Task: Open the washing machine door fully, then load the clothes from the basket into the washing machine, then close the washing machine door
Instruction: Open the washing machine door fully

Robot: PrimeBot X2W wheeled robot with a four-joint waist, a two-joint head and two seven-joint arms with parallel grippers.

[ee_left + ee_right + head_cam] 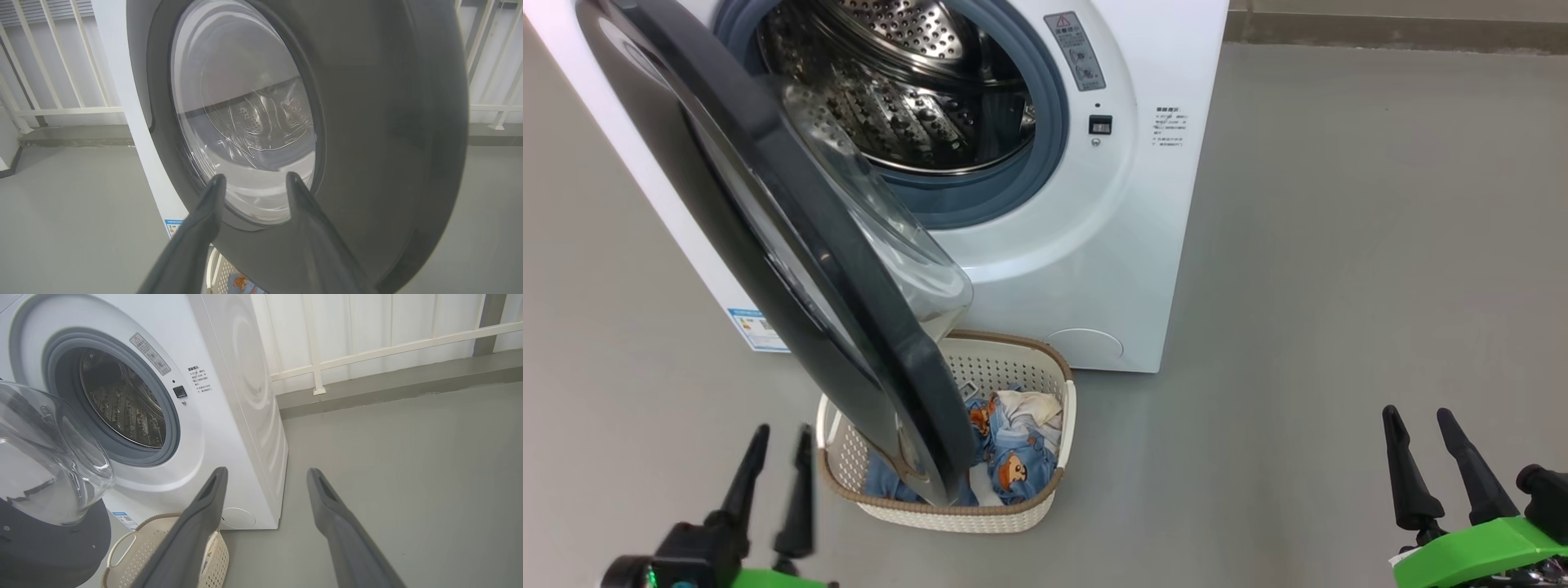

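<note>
The white washing machine (1094, 269) stands ahead with its steel drum (907, 73) exposed. The washing machine door (792, 245), glossy black with a clear glass bowl, is swung out partway towards me and overhangs the basket (1021, 371) on the floor below it. The clothes (1017, 465), blue with bear prints and some white cloth, lie inside, partly hidden by the door. My left gripper (783, 430) is open, low and left of the basket; in its wrist view the left gripper (255, 178) faces the door's outer side (367, 122). My right gripper (1416, 411) is open, far right, empty.
Grey floor surrounds the machine. A white railing (367, 351) and a low kerb (1396, 33) run behind it. In the right wrist view the door's glass bowl (49, 465) juts at the left above the basket (155, 543).
</note>
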